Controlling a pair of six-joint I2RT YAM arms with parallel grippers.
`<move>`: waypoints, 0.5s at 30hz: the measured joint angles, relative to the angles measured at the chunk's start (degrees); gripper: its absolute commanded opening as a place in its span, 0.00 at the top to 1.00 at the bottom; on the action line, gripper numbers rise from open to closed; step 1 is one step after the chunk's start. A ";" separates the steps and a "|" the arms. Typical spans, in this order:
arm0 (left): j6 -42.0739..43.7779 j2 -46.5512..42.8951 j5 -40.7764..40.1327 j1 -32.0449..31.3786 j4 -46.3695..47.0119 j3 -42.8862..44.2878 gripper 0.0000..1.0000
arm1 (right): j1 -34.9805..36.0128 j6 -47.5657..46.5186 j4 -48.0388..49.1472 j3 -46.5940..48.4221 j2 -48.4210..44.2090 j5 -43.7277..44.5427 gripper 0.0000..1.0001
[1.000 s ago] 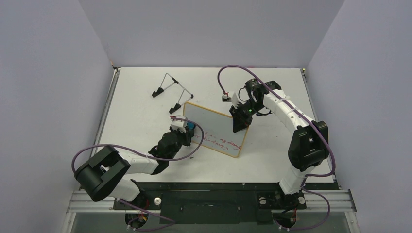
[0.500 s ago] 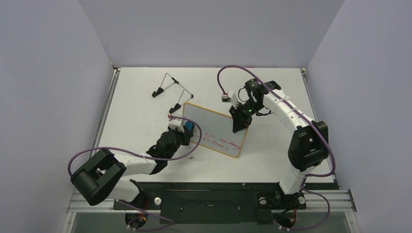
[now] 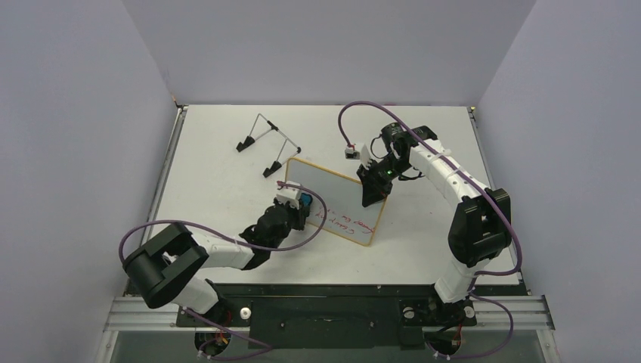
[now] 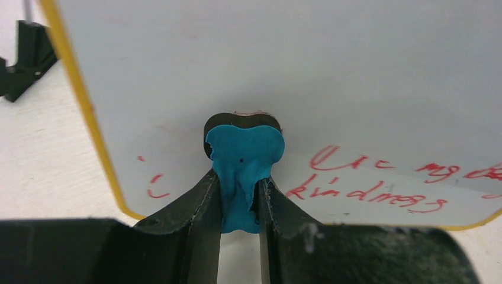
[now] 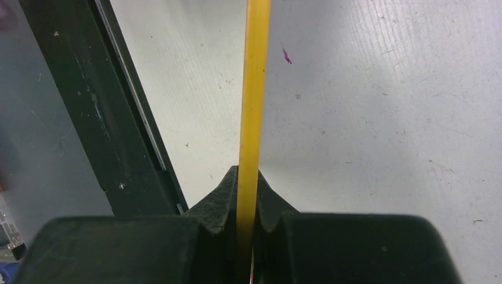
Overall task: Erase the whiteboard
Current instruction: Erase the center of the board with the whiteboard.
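The whiteboard (image 3: 332,193) is a white board with a thin orange rim, held tilted over the middle of the table. Red handwriting (image 4: 379,186) covers its near part; the far part is blank. My left gripper (image 3: 301,206) is shut on a blue eraser (image 4: 244,160), whose dark pad presses on the whiteboard (image 4: 296,71) near its near-left corner. The blue eraser (image 3: 306,200) shows at the board's left side from above. My right gripper (image 3: 373,198) is shut on the board's right rim (image 5: 253,106), seen edge-on between its fingers.
A thin wire stand (image 3: 266,142) with black feet stands at the far left of the table, its foot (image 4: 26,59) also in the left wrist view. The black table frame (image 5: 100,106) runs along the table edge under the right gripper.
My left gripper has moved right along the board's near part with the eraser, and less red writing shows at the left. The right arm has kept still.
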 measured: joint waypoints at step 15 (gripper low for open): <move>1.20 -1.20 -13.35 0.31 1.90 -3.39 1.00 | 0.11 0.04 0.17 0.00 0.00 -0.04 1.00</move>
